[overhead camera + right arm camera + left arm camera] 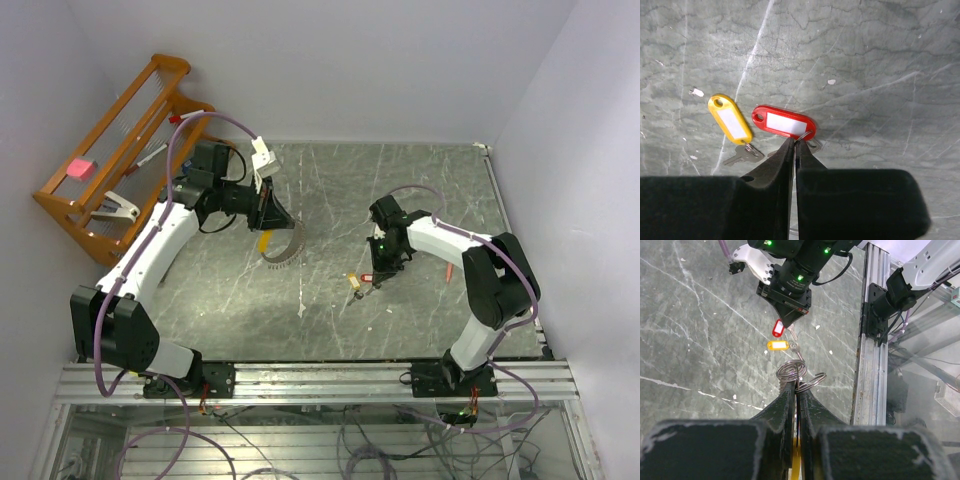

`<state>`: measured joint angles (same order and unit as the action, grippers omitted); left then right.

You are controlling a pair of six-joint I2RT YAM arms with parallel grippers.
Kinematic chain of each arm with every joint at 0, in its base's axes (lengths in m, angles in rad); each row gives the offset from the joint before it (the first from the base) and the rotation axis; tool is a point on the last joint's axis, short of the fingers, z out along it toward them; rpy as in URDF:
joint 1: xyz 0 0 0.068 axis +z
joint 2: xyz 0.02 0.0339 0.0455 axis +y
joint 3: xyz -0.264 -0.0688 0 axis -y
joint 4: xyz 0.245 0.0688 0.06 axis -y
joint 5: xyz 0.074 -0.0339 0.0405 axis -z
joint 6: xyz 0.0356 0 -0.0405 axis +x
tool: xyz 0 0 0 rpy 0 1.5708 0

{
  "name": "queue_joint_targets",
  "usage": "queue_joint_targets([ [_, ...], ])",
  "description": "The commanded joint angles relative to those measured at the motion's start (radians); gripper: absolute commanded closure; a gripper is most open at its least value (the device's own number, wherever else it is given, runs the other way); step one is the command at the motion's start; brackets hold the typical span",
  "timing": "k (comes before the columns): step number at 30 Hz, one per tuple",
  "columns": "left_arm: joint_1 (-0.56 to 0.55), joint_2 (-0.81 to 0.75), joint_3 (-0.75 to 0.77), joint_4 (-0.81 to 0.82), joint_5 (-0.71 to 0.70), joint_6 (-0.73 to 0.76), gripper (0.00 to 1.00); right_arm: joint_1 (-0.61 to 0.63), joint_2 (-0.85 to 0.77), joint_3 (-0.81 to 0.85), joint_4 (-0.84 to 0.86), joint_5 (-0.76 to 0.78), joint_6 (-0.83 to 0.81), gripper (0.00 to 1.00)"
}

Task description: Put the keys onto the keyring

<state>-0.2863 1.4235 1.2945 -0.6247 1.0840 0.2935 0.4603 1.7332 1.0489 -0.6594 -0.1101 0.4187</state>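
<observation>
The keys lie on the counter, toward its near middle, side by side and not touching. The red-tagged key has a red plastic tag with a white label. Its small wire loop sits exactly where the tips of my right jaws meet, and those tips are together, pinched on that loop. The key's silvery blade is mostly hidden under them. From the look of it the tag is flat on the stone, though I cannot tell whether the loop end is raised at all. Just to its left in my right wrist view is the yellow-tagged key, also flat, with its own silvery blade angled out from the tag's lower end. Nothing touches it.

The keyring is off to the left of both keys and clear of them. It is a silvery ring of coiled wire, and my left jaws are clamped on it, pressed tight with the wire sticking out past their tips. Its curved yellow-orange tag shows beside the ring from above, and in my left wrist view a sliver of yellow shows between the two jaw faces.

A thin red stick lies by my right forearm. At the far left a wooden rack leans against the wall. An aluminium rail runs along the counter's near edge.
</observation>
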Motion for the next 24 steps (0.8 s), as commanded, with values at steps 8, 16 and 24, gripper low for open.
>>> queue_joint_targets([
  [8, 0.014, 0.006, -0.002, 0.032, 0.016, -0.017, 0.93, 0.004, -0.050, 0.024, -0.018, 0.042, -0.008, 1.00],
  [16, 0.013, 0.016, 0.007, 0.026, 0.046, -0.019, 0.93, 0.003, -0.159, 0.059, 0.010, -0.044, -0.102, 1.00],
  [24, 0.013, 0.053, 0.056, -0.034, 0.181, -0.006, 0.93, -0.001, -0.308, 0.148, 0.030, -0.227, -0.281, 1.00],
])
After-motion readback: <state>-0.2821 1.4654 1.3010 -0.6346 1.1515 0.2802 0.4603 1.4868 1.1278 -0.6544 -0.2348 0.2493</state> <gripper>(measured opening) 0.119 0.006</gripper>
